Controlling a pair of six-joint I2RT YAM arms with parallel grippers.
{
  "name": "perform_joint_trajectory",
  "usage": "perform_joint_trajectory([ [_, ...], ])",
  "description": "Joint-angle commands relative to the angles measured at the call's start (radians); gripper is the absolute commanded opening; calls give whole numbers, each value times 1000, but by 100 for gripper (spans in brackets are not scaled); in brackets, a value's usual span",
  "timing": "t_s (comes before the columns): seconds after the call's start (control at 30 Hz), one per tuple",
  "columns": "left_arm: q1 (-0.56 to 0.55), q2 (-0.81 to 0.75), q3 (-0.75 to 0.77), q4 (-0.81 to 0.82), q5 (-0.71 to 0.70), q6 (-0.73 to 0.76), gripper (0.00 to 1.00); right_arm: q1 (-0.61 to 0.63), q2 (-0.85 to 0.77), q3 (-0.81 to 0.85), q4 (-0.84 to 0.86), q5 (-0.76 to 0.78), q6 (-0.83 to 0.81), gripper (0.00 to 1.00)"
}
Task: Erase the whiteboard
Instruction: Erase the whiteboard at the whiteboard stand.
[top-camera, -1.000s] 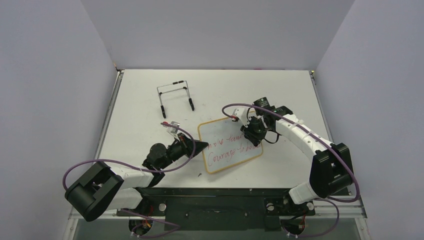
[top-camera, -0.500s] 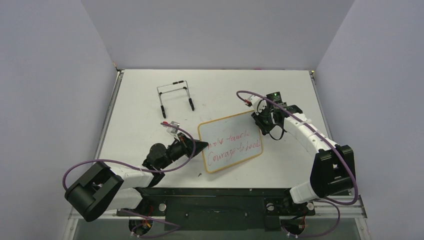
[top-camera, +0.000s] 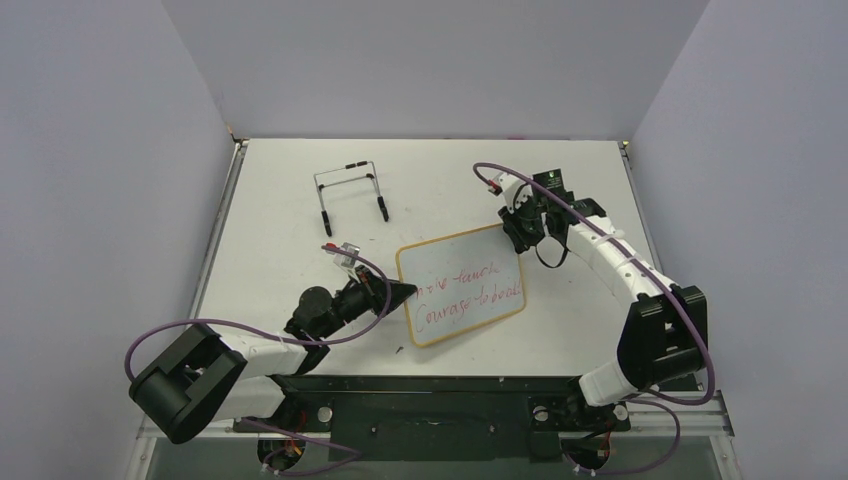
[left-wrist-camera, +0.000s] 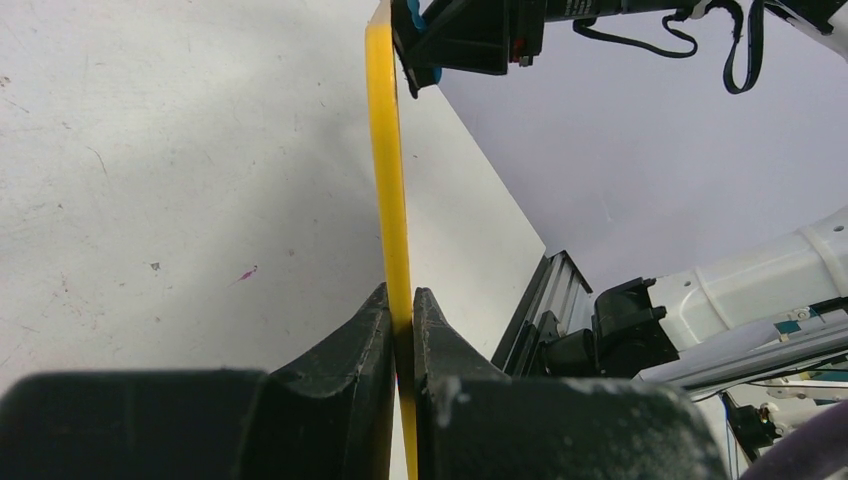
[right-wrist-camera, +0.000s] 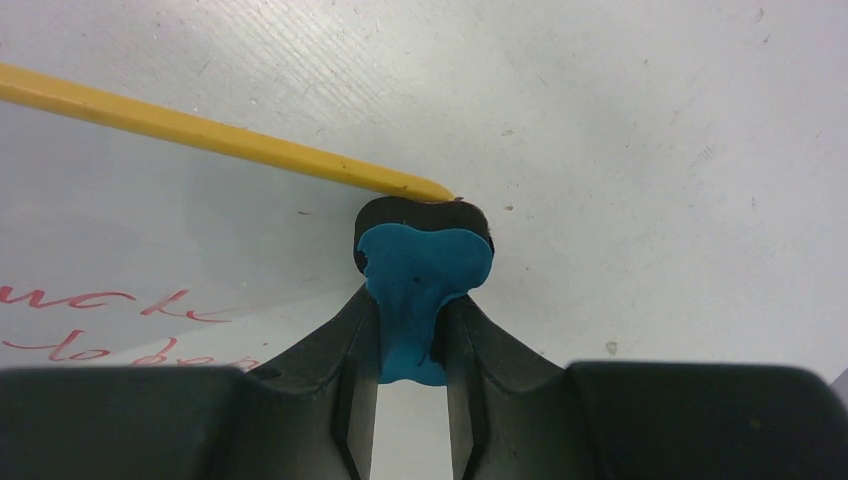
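Note:
The whiteboard (top-camera: 462, 283) lies near the table's middle, tan-framed, with two lines of red writing. My left gripper (top-camera: 403, 293) is shut on its left edge; in the left wrist view (left-wrist-camera: 401, 310) the yellow frame (left-wrist-camera: 386, 160) runs edge-on between the fingers. My right gripper (top-camera: 516, 232) is at the board's far right corner, shut on the blue eraser (right-wrist-camera: 420, 280). In the right wrist view the eraser's black pad sits at the frame's corner (right-wrist-camera: 400, 182), with red writing (right-wrist-camera: 120, 310) at the lower left.
A silver wire easel stand (top-camera: 350, 190) stands at the back left of the table. The side walls enclose the table (top-camera: 300, 240) on three sides. The arm bases and a black rail (top-camera: 430, 395) are along the near edge.
My right gripper with the eraser has moved off the board's writing, up and to the right, to the board's far right corner. The left arm and the board have not moved.

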Motion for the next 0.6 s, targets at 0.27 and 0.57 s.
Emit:
perform_joint_trajectory([
  [0.27,13,-18,16,136,66,9,0,74,2,-109,-208,-108,-187,0],
  [0.57,14,45,16,206,62,-30,0,156,-31,84,-123,-119,-74,0],
])
